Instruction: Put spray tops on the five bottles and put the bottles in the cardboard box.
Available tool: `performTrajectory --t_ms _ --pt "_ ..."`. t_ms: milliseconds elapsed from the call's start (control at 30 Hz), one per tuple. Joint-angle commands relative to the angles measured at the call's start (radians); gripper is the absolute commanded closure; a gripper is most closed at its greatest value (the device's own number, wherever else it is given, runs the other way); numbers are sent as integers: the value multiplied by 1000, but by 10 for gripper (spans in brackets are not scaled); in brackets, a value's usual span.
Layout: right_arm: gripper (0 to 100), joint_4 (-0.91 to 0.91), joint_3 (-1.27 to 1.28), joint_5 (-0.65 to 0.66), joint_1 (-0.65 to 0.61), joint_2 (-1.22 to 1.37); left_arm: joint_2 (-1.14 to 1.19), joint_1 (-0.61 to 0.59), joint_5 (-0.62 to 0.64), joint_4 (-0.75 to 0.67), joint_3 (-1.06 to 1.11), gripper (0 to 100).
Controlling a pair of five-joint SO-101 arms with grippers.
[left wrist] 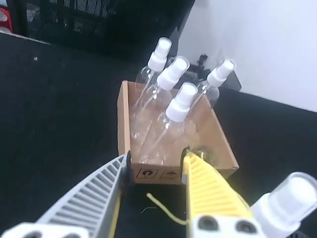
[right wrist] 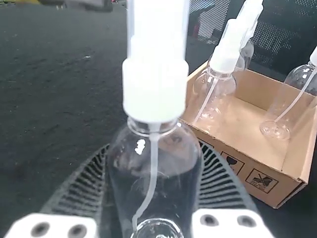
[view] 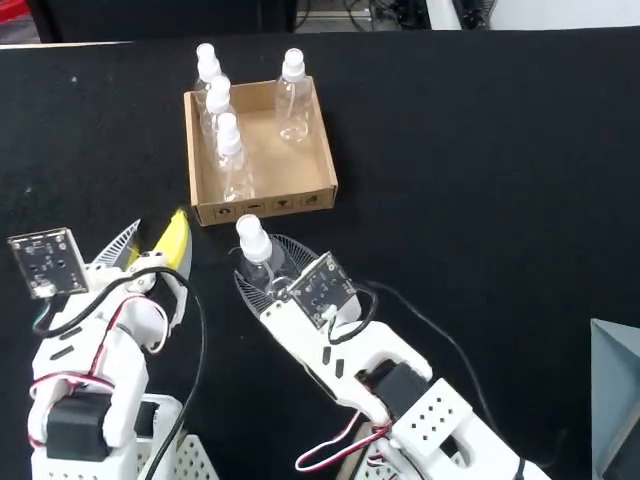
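The open cardboard box [view: 318, 150] [left wrist: 225, 151] [right wrist: 292, 163] sits at the table's far middle. Several clear bottles with white spray tops stand inside it, among them one at its right wall [view: 292, 90] and one near its front left [view: 231, 155] [left wrist: 173, 119]. Just in front of the box, my right gripper [view: 268, 265] [right wrist: 153, 153] is shut on another clear bottle [view: 257, 258] [right wrist: 153, 168], upright, with its white spray top [view: 250, 236] [right wrist: 156, 64] [left wrist: 290, 198] fitted. My left gripper [view: 155, 228] [left wrist: 153, 173] hangs open and empty, left of that bottle and short of the box's front left corner.
Black cloth covers the table. A grey object [view: 615, 390] stands at the right edge. A short yellow thread [left wrist: 163, 208] sticks out from my left gripper's yellow finger. A black mesh crate [left wrist: 74, 15] sits beyond the table's far side.
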Motion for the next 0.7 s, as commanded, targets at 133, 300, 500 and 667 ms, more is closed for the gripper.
performTrajectory --t_ms 133,300,500,667 --pt "881 -37 -31 -8 -37 -35 -6 143 -5 -124 99 829" --pt "881 -37 -31 -8 -34 -31 -6 219 -6 -124 102 829" --pt "881 -32 -31 -8 -32 -30 -6 246 -106 -121 113 830" --pt "881 -31 -31 -8 -31 -30 -6 269 -110 -120 113 833"
